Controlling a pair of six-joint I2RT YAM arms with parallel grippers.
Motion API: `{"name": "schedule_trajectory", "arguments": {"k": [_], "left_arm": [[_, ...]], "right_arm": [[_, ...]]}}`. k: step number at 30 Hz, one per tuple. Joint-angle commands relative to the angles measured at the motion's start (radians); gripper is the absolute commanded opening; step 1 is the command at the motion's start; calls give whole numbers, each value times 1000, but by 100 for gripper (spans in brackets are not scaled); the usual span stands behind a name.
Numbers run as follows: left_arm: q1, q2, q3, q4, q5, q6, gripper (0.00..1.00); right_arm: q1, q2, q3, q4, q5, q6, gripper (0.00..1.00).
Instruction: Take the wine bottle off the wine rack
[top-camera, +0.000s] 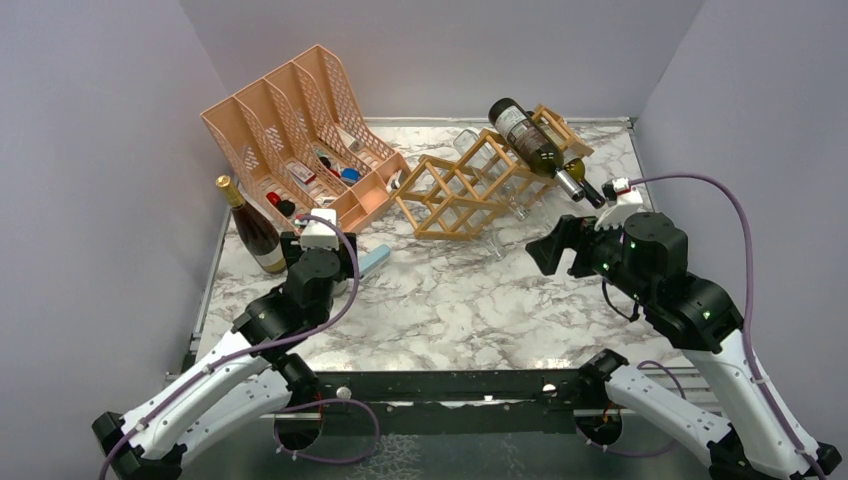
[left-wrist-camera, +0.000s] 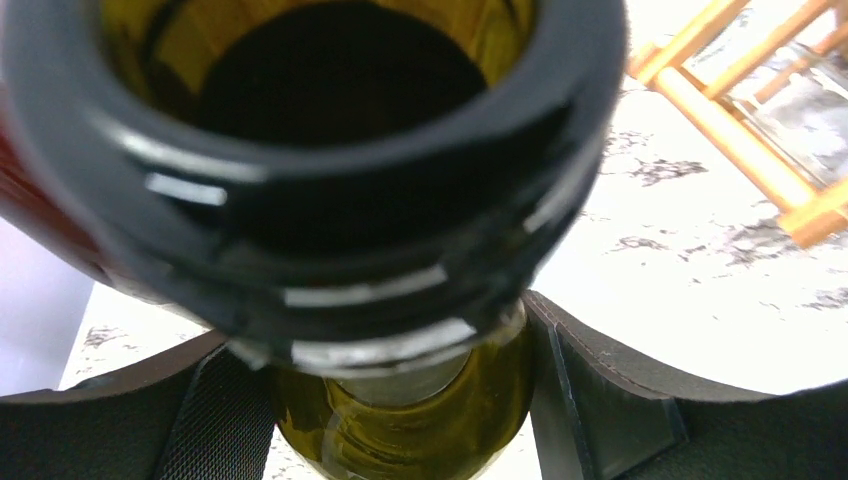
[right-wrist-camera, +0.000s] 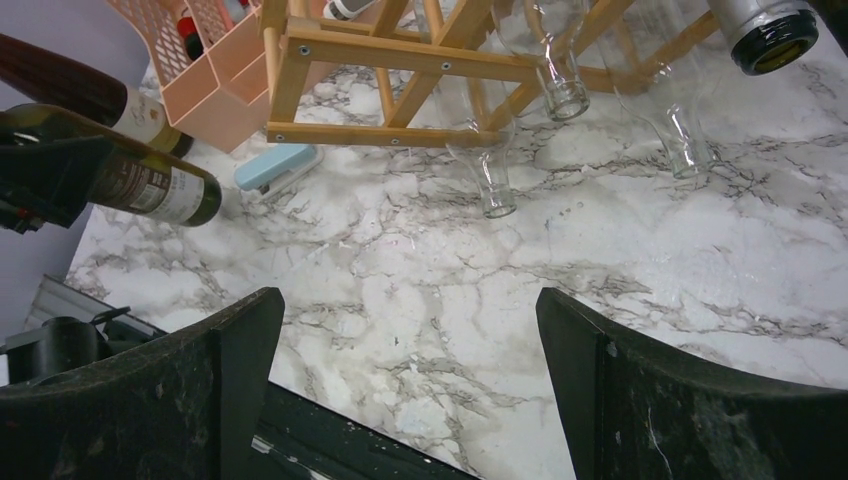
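The tan wooden wine rack (top-camera: 455, 195) stands at the back centre and shows in the right wrist view (right-wrist-camera: 400, 55) and the left wrist view (left-wrist-camera: 740, 140). A dark wine bottle (top-camera: 527, 138) lies tilted on its right end, neck low (right-wrist-camera: 770, 30). Clear glass bottles (right-wrist-camera: 495, 180) stick out of its openings. My left gripper (top-camera: 297, 250) (left-wrist-camera: 400, 400) is shut on an olive-green wine bottle (left-wrist-camera: 410, 420) (right-wrist-camera: 150, 185), held upright at the left, away from the rack. My right gripper (top-camera: 555, 250) (right-wrist-camera: 410, 330) is open and empty above the table in front of the rack.
A salmon-pink mesh organiser (top-camera: 300, 130) with small items stands at the back left. A gold-topped wine bottle (top-camera: 250, 225) stands beside my left gripper. A light blue object (top-camera: 375, 260) lies in front of the organiser. Grey walls close in the table.
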Motion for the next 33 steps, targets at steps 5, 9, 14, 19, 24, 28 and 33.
{"name": "schedule_trajectory", "arguments": {"k": [5,9,14,19,24,28,33], "left_arm": [[252,64,-2,178,162,64,37],[445,80,-41,266,308,37,35],[610,128,-64,347,404,4,34],[653,145,-77,405,438,0,33],[667,184,-77,417,437,0,34],[666,181,-81,405,414,16,35],[666,157,-106,377,412,9,46]], "right_arm": [[2,-28,4,2,-2,0,100],[2,-37,5,1,-6,-7,100],[2,-29,8,-1,-11,-20,100],[2,-34,-3,12,-5,-23,100],[2,-29,-14,31,-10,-21,100],[2,-21,-1,31,-11,-27,100],[2,-17,-2,40,-10,-36,100]]}}
